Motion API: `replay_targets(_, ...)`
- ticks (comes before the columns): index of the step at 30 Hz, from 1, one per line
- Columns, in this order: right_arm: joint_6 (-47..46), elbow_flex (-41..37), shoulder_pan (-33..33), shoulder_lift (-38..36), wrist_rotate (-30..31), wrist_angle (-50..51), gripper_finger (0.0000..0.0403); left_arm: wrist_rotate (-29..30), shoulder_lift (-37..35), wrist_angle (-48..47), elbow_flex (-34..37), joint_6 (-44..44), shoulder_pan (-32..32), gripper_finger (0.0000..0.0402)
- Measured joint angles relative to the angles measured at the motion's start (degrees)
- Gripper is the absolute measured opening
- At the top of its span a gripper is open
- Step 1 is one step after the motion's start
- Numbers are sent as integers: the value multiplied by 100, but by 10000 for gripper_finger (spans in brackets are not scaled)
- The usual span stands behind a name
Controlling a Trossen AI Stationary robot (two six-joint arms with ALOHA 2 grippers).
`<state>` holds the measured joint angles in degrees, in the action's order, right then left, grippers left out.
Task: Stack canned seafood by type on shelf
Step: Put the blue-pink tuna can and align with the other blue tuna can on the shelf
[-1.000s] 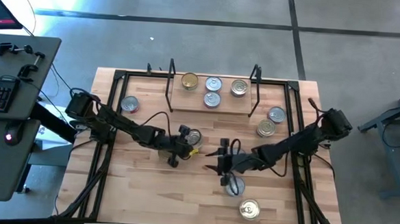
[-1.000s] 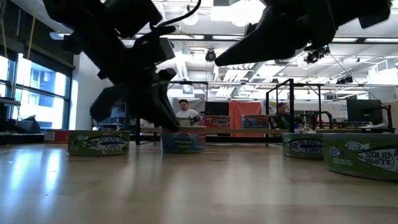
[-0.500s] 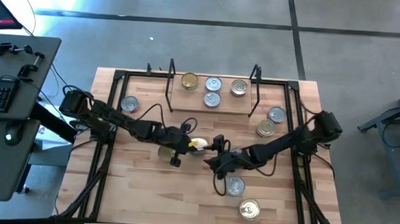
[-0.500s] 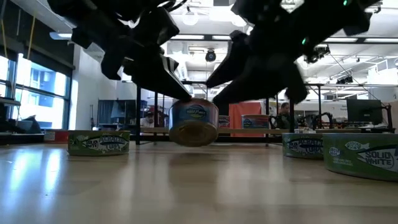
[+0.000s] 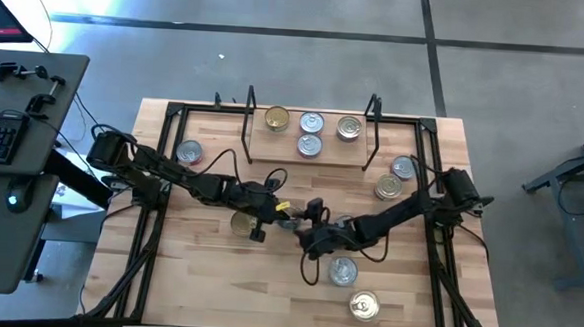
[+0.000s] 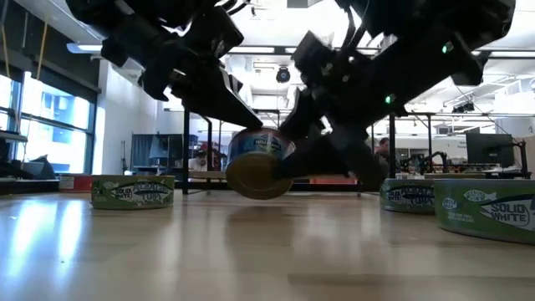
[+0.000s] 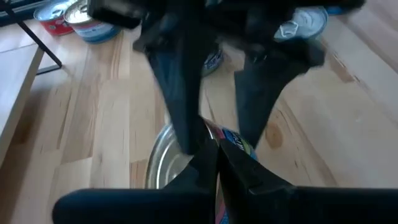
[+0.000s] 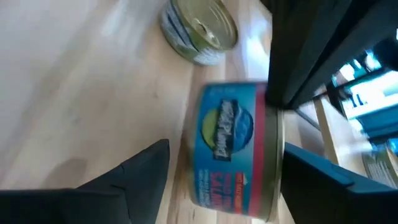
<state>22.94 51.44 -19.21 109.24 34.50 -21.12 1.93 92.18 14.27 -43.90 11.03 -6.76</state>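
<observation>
Blue-labelled salmon can (image 6: pixel 259 163) is now lifted off the wooden tabletop (image 5: pixel 216 280), clenched on its rim by the left gripper (image 5: pixel 281 215). Right gripper (image 5: pixel 313 235) has spread wide and closed in beside it. A handover toward the shelf (image 5: pixel 272 159) is judged underway.

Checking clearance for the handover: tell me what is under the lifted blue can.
Only bare table: the low view shows a gap beneath the blue can, pinched by the left gripper. From above, the arms cover that spot.
</observation>
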Motion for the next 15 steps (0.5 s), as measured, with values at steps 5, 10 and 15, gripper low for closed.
replay_targets(5, -634, 0, 38, 15, 40, -112, 230, 4, -3, 38, -2, -50, -46, 0)
replay_targets(10, -1048, 0, 18, -14, -46, -104, 163, 207, -62, 52, -7, -161, -177, 0)
replay_targets(15, -1638, 80, -167, -552, 424, 1064, 163, 1262, -489, -934, -17, -499, -361, 1)
